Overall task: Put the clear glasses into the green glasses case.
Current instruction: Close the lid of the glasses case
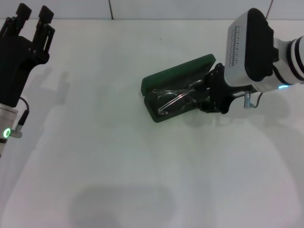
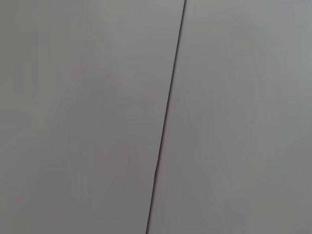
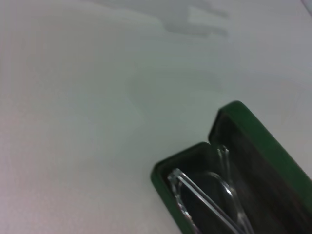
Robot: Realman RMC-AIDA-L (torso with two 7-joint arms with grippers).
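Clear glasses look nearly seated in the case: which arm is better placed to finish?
Right. Its claw is at the open green glasses case, over the clear glasses lying inside. The left claw is raised far off at the table's left edge.

The head view looks forward and down from high up, taking in the whole white worktop [image 1: 118, 166] with both arms at its sides. The right wrist view sits close and low over the open green glasses case [image 3: 253, 141], which the head view shares [image 1: 178, 73]. The left wrist view faces only a plain grey surface crossed by one dark seam [image 2: 165, 117].
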